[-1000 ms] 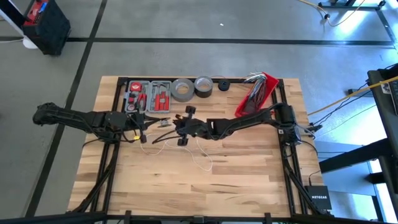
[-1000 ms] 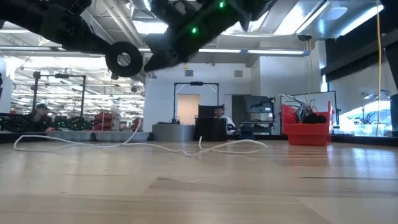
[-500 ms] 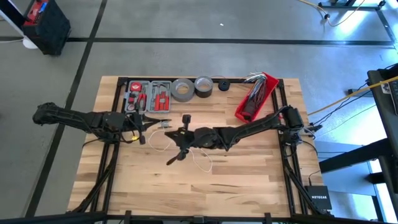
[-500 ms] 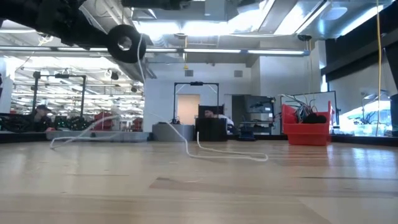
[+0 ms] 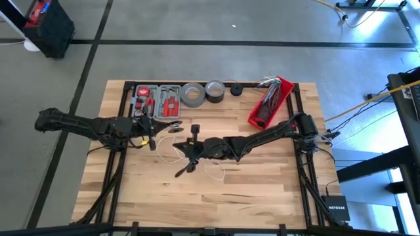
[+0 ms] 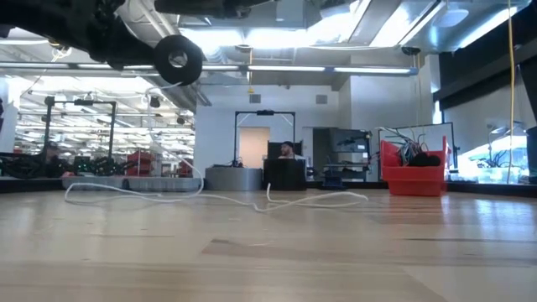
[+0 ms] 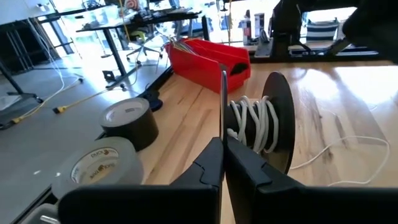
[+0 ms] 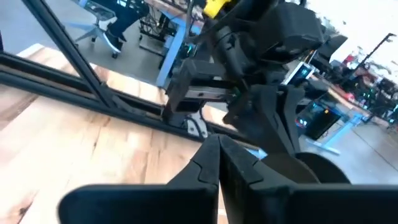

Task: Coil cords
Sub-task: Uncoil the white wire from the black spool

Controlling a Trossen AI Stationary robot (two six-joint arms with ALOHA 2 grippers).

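The cord (image 5: 206, 165) is a very thin white string, part wound on a black spool (image 7: 268, 122) and part lying in loose loops on the desk (image 5: 262, 190) near its middle, between the two arms. In the low view the slack trails flat across the wood (image 6: 210, 198) and one strand climbs to the spool (image 6: 177, 59) held overhead, so the free length seems meant to feed upward as it is wound.

On the left, the left end effector (image 5: 147, 139) reaches in over the desk's left half with its fingers (image 7: 214, 163) pressed together on the spool's thin rim. Several turns of cord (image 7: 254, 124) already sit on the core. Gripping it by the edge leaves the core open, probably so further turns can be laid on.

To its right, the right end effector (image 5: 184, 169) stretches across the desk's middle, just over the loose loops. Its fingers (image 8: 217, 155) are pinched closed; whether the strand is caught between them I cannot tell. Its place beside the slack suits guiding the cord round the spool.

Along the far edge, from left to right, stand a tool case (image 5: 156, 100), two grey tape rolls (image 5: 193, 94) and a red bin (image 5: 270, 99), well apart from the work.
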